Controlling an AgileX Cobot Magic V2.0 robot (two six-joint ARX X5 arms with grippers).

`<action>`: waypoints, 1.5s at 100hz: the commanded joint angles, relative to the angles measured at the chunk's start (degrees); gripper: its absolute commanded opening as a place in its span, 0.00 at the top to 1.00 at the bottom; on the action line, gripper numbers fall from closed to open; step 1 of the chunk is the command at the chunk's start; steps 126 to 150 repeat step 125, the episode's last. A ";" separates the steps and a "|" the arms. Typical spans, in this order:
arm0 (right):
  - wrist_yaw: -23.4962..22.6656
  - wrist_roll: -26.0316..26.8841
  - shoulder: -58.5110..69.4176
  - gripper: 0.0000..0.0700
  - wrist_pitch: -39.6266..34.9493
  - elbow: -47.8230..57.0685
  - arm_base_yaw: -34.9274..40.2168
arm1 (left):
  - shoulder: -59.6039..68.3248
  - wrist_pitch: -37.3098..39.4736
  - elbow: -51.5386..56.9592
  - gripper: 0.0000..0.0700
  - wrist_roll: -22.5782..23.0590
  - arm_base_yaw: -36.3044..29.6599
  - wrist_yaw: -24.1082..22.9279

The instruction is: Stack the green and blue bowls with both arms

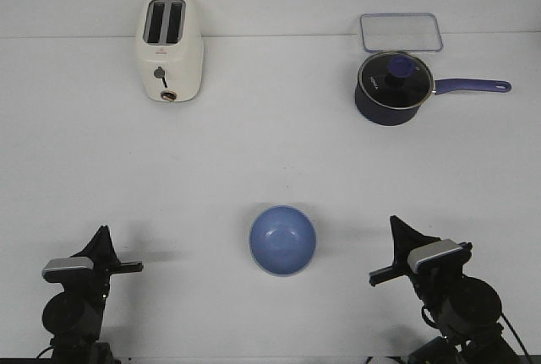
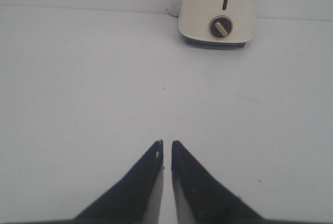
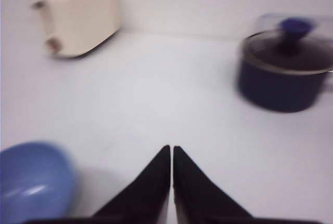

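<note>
The periwinkle blue bowl [image 1: 282, 240] sits upright on the white table near the front middle, between my two arms. It also shows blurred in the right wrist view [image 3: 32, 185]. The green bowl is out of view in every frame. My left gripper [image 1: 103, 236] is shut and empty at the front left; in its wrist view the gripper [image 2: 167, 143] has its jaws nearly touching over bare table. My right gripper [image 1: 396, 225] is shut and empty at the front right, to the right of the blue bowl; its jaws [image 3: 171, 148] are closed together.
A cream toaster [image 1: 169, 49] stands at the back left, seen also in the left wrist view [image 2: 218, 11] and right wrist view [image 3: 75, 18]. A dark navy lidded pot [image 1: 393, 87] with a long handle stands at the back right, a clear flat lid [image 1: 401, 32] behind it.
</note>
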 commanded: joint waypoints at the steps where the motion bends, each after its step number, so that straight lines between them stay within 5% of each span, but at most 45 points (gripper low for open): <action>1: -4.85 -4.33 -2.51 0.99 3.74 -4.20 -9.33 | -0.07 0.59 -1.16 0.98 0.26 0.00 0.15; 12: -11.15 -5.01 -8.46 0.99 8.00 -11.91 -20.59 | -0.07 0.59 -1.16 0.98 0.26 0.00 0.15; 25: -11.43 -4.98 -13.07 0.99 11.39 -19.58 -25.38 | -0.07 0.59 -1.16 0.98 0.24 0.00 0.15; 44: -11.43 -4.20 -16.26 0.99 15.74 -27.17 -25.55 | -0.07 0.59 -1.16 0.98 0.26 0.00 0.15; 150: -11.37 -1.99 -16.26 0.99 15.80 -27.08 -25.57 | -0.07 0.57 -1.16 0.98 0.26 0.00 0.15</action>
